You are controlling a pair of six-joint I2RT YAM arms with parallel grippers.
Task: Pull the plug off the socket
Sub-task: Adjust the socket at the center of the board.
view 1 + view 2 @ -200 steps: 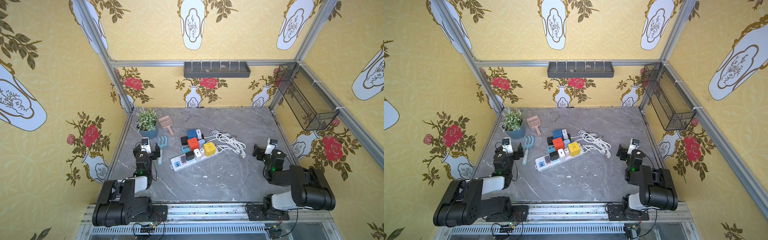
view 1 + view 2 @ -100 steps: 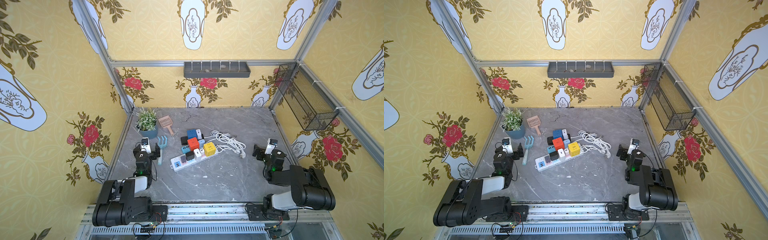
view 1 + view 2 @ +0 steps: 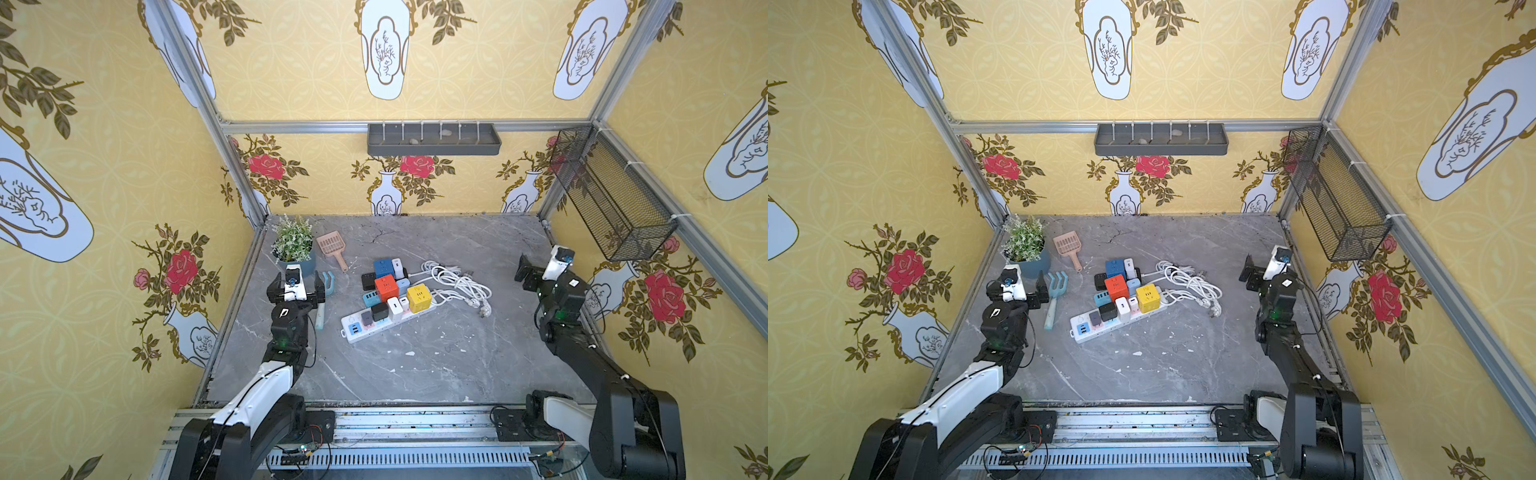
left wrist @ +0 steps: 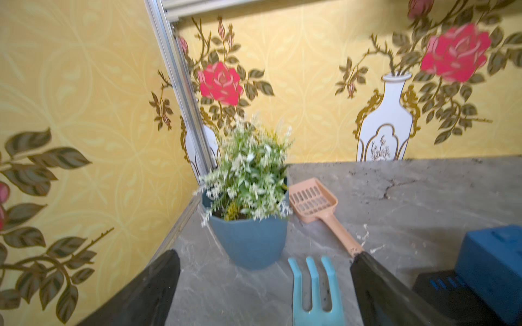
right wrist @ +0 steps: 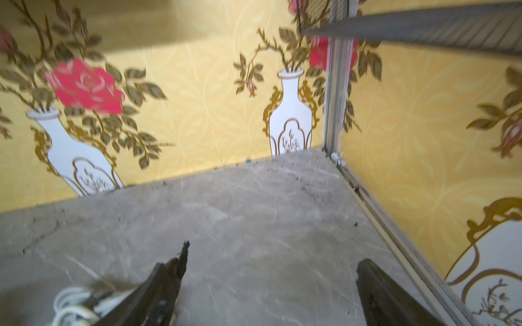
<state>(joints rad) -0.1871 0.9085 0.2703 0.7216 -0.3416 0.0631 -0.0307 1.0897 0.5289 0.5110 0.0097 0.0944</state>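
Both my arms had risen: my left tool and right tool stayed spread and empty at the sides of the surface, well apart from the plugs seated in the socket strip at its middle. The pull hadn't started.

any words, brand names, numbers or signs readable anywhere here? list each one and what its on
No word or number can be read in any view.
White emblem on the left arm: a bare shape, no letters to read.
White sticker on the right arm: too small to read.
Orange cube, yellow cube, power strip: only socket holes and tiny marks, unreadable.
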